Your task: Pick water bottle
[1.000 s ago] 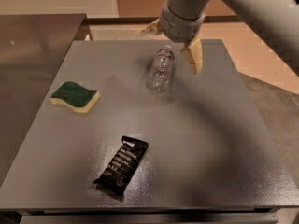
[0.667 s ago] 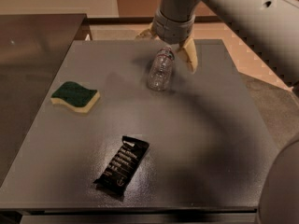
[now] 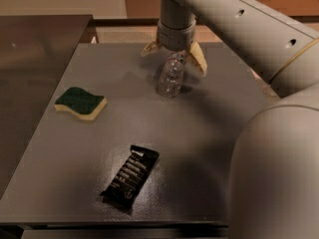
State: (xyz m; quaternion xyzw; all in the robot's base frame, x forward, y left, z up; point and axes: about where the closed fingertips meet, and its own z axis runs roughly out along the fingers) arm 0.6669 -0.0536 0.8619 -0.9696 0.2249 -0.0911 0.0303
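Halfway into the pick on the grey counter (image 3: 75, 153): reaching in with the arm (image 3: 239, 19), straddling the far end of the lying water bottle (image 3: 171, 76) at the back middle with the end effector (image 3: 173, 59) spread wide and empty, more centred over it than a second ago, bottle unmoved; next, probably lower and close.

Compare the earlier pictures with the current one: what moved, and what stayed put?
The gripper has lowered and shifted slightly left, its open fingers now straddling the far end of the water bottle; nothing grasped yet. The bottle, sponge and snack bar stayed put.
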